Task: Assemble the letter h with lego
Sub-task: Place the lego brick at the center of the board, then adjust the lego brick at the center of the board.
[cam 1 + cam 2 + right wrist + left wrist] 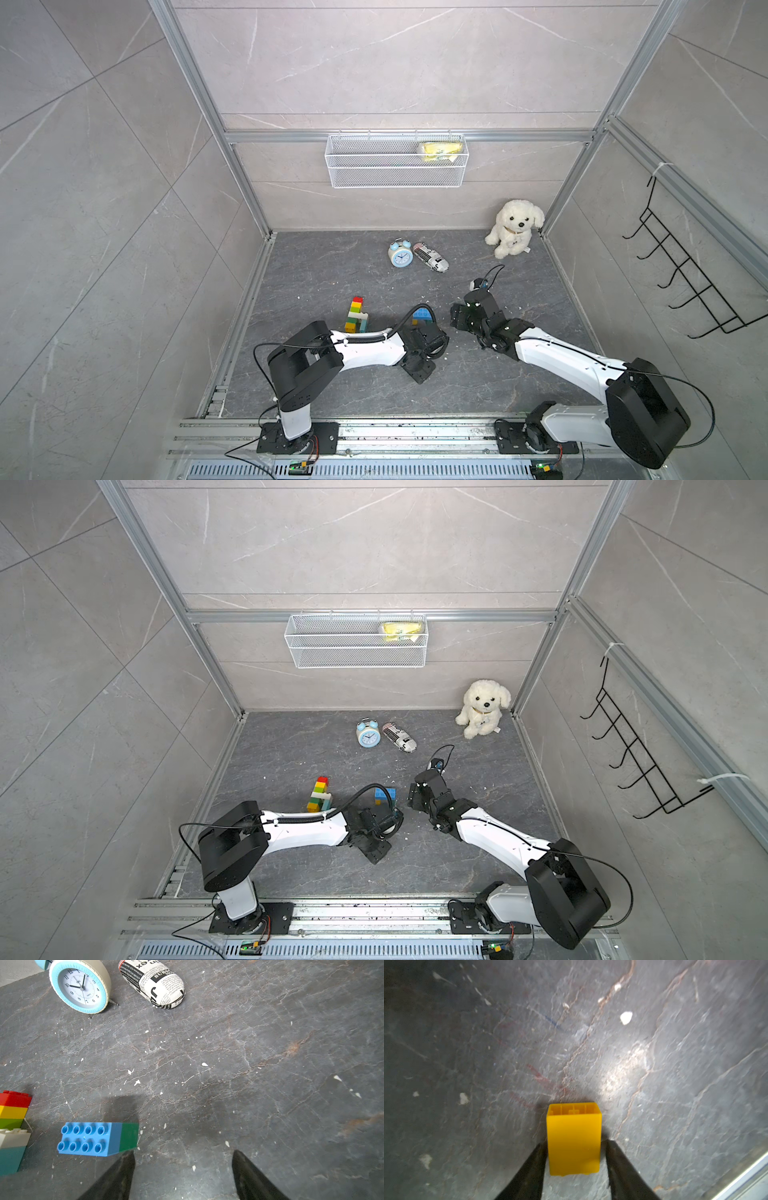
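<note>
**Item 1, left gripper.** Mine, set low over the table. The jaws are parted and flank the yellow brick. A dark sliver shows between one finger and the brick's side, so I list it as released, not clamped.

**Item 2, yellow brick.** It lies on its side on the table, straight between my left fingers. Its long axis runs in line with the fingers. The hollow underside faces away from the wrist, and the studs are hidden on the near end.

**Item 3, right gripper.** The jaws are wide with nothing in them.

**Item 4, blue brick joined to a green brick.** The green end sits just beside one right fingertip, off toward the stack and outside the jaws.

**Item 5, stack.** Red, yellow and green bricks with white and light blue lower down. It stands beyond my left forearm, apart from both grippers.

**Note.** My left arm is the one lined up on the yellow brick. I judge the brick must be turned studs-up before it can seat.
</note>
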Available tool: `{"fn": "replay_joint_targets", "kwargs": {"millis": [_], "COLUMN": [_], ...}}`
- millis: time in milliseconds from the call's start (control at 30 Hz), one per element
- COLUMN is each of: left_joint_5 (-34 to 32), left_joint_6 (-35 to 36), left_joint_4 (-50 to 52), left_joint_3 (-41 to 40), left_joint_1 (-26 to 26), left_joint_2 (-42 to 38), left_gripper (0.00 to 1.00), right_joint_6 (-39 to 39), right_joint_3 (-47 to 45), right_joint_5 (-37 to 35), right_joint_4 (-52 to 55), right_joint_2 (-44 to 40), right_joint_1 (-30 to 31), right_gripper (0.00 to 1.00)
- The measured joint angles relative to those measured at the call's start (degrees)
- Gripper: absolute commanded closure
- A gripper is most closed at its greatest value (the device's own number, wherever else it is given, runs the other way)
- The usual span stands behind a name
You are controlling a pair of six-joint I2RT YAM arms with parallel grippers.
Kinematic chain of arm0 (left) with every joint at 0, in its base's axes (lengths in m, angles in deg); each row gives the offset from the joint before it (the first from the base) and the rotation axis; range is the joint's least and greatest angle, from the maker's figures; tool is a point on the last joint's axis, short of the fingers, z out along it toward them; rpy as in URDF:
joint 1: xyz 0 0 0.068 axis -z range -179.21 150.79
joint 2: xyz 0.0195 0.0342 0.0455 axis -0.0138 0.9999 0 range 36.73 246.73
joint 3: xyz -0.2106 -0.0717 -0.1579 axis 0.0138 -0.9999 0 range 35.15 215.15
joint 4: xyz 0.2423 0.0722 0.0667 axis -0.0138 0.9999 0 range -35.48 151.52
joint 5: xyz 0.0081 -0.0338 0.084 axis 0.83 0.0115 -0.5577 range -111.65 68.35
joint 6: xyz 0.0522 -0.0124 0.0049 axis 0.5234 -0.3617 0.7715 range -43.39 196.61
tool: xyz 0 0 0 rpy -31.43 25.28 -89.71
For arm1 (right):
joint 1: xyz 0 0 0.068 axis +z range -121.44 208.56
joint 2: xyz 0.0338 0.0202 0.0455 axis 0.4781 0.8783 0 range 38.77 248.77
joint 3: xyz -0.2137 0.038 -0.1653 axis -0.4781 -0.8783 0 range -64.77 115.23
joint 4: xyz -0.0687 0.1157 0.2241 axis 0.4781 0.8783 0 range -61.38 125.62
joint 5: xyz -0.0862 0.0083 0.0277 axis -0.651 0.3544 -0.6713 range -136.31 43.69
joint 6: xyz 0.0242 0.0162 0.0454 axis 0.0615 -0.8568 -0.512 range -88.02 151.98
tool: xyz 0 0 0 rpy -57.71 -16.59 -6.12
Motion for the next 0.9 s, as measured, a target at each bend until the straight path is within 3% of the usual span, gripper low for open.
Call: {"fn": "replay_joint_targets", "kwargs": {"millis": [67,300,500,700,900], "left_joint_5": [-1.16,-4.00,-4.68,-3.30,1.53], "left_joint_6": [0.35,-1.07,-6.21,-14.60,-25.83], "left_joint_4": [-0.55,-1.31,-2.93,-6.27,-6.40], "left_joint_3": [0.00,-2.91,-10.80,-20.61,-27.87], "left_joint_1": [-0.13,-1.57,-3.98,-11.76,-25.79], "left_joint_2": [0.00,-2.78,-18.05,-35.65,-45.46], "left_gripper": [0.26,0.13,0.05,0.01,0.01], "right_joint_6": [-0.11,1.01,4.55,6.01,3.76], "right_joint_3": [0.00,0.44,7.96,9.29,9.79], "right_joint_5": [0.50,4.44,13.75,18.27,19.19], "right_joint_4": [0.00,1.99,12.55,20.92,23.34], "right_joint_2": [0.00,0.07,2.12,2.29,7.50], "right_joint_1": [-0.13,-0.17,1.70,11.58,19.06], "right_gripper": [0.21,0.22,0.24,0.24,0.24]}}
